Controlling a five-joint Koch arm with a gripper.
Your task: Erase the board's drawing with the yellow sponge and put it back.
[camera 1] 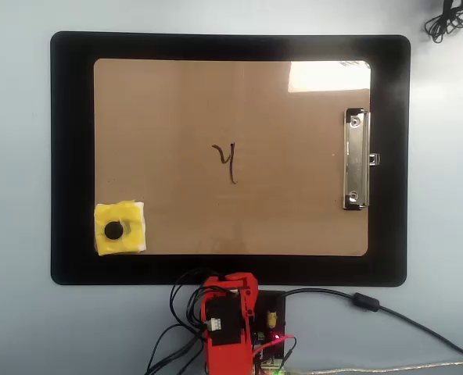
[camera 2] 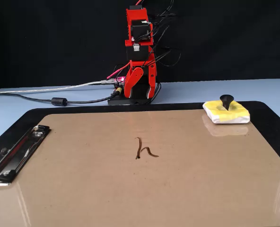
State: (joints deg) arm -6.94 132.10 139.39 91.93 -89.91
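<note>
The board [camera 1: 177, 117] lies flat on a black mat [camera 1: 71, 156], which shows as a dark border on all four sides in the overhead view. Its metal clip [camera 1: 356, 159] sits on the right short edge in that view, and on the near left in the fixed view. The drawing [camera 1: 227, 161] is near the board's middle, with bare brown surface all around it.

The sponge [camera 1: 120, 228] rests on the board's lower left corner in the overhead view, reaching the board's edges there and standing well apart from the drawing. In the fixed view it sits at the far right, black knob [camera 2: 226, 101] up.

The arm [camera 2: 140, 52] stands folded upright beyond the mat's edge, cables [camera 2: 50, 94] trailing beside its base. The gripper [camera 2: 141, 85] points down by the base, touching neither board nor sponge and holding nothing; whether its fingers are spread or pressed together I cannot tell.
</note>
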